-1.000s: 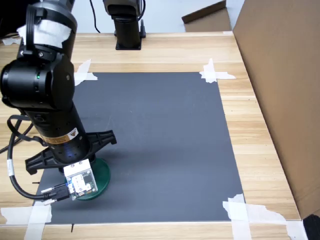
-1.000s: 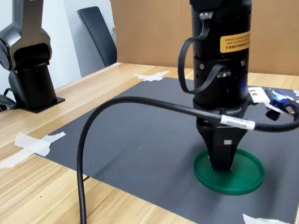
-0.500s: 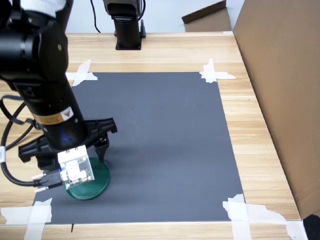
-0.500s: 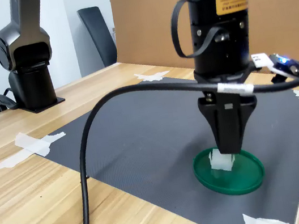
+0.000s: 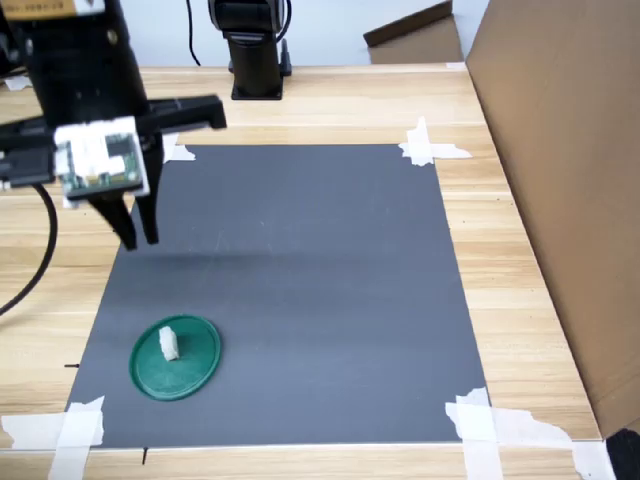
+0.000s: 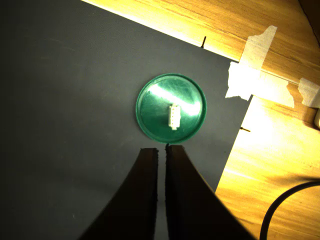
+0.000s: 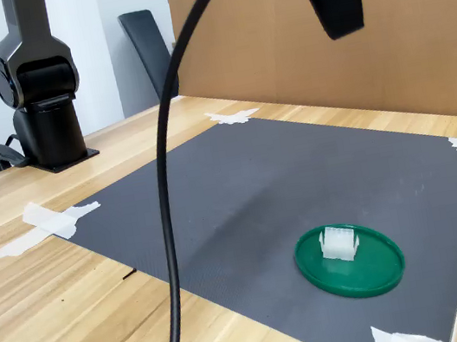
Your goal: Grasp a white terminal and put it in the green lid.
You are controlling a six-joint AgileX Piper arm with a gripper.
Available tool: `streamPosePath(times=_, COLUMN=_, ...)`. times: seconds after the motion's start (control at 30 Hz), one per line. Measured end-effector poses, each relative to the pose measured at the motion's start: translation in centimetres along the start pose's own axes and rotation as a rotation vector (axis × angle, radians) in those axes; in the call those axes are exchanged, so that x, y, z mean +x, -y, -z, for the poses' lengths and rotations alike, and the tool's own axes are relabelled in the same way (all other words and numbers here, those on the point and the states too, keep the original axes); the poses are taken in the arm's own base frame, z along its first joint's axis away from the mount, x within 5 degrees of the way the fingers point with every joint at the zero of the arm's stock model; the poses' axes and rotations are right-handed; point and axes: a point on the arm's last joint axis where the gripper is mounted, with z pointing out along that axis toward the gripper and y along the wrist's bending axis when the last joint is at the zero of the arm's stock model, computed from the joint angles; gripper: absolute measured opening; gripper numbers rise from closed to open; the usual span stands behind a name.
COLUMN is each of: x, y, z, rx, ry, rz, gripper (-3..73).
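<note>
A glossy black cylindrical robot arm is seen, carrying a small white-cased wrist camera. A thick black cable is trailed from it, and the black tapered claw is formed of two narrow curved fingers.

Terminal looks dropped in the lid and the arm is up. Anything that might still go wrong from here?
Two things, both modest:
1. The white terminal sits in the green lid off-centre, toward the rim in the first exterior view; a bump to the lid might tip it out.
2. The black cable hangs low across the table in the second exterior view; as the arm moves it might sweep the lid.
The hand is raised well clear, jaws nearly together and empty.
</note>
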Motion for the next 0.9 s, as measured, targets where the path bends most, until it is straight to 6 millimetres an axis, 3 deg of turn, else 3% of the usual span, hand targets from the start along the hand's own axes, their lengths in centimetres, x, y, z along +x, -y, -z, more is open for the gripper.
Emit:
streamPosePath(times=0.1, x=1.1, y=-0.6, z=1.6, rx=-0.001, ry=0.025, rz=-0.011, gripper=-1.5)
streamPosePath(times=0.2, x=1.9, y=-0.9, z=2.7, rx=-0.002, ry=0.081, rz=-0.042, gripper=-2.2)
streamPosePath(times=0.33, x=4.6, y=-0.8, z=5.5, rx=0.058, ry=0.223, rz=-0.109, gripper=-2.4)
streamPosePath(times=0.37, x=6.2, y=-1.5, z=6.6, rx=0.074, ry=0.271, rz=-0.135, gripper=-2.4)
streamPosePath(times=0.53, x=9.3, y=-2.9, z=8.2, rx=0.128, ry=0.360, rz=-0.161, gripper=-2.4)
streamPosePath(times=0.57, x=11.6, y=-4.2, z=9.0, rx=0.172, ry=0.415, rz=-0.166, gripper=-2.4)
streamPosePath(times=0.63, x=13.0, y=-5.0, z=9.3, rx=0.190, ry=0.442, rz=-0.170, gripper=-2.6)
streamPosePath(times=0.67, x=15.2, y=-6.3, z=9.6, rx=0.205, ry=0.468, rz=-0.178, gripper=-2.6)
streamPosePath(times=0.7, x=15.8, y=-6.7, z=9.9, rx=0.211, ry=0.483, rz=-0.181, gripper=-2.6)
streamPosePath(times=0.77, x=19.0, y=-8.7, z=9.4, rx=0.196, ry=0.486, rz=-0.206, gripper=-2.6)
streamPosePath(times=0.9, x=22.2, y=-10.8, z=8.5, rx=0.175, ry=0.515, rz=-0.255, gripper=-2.6)
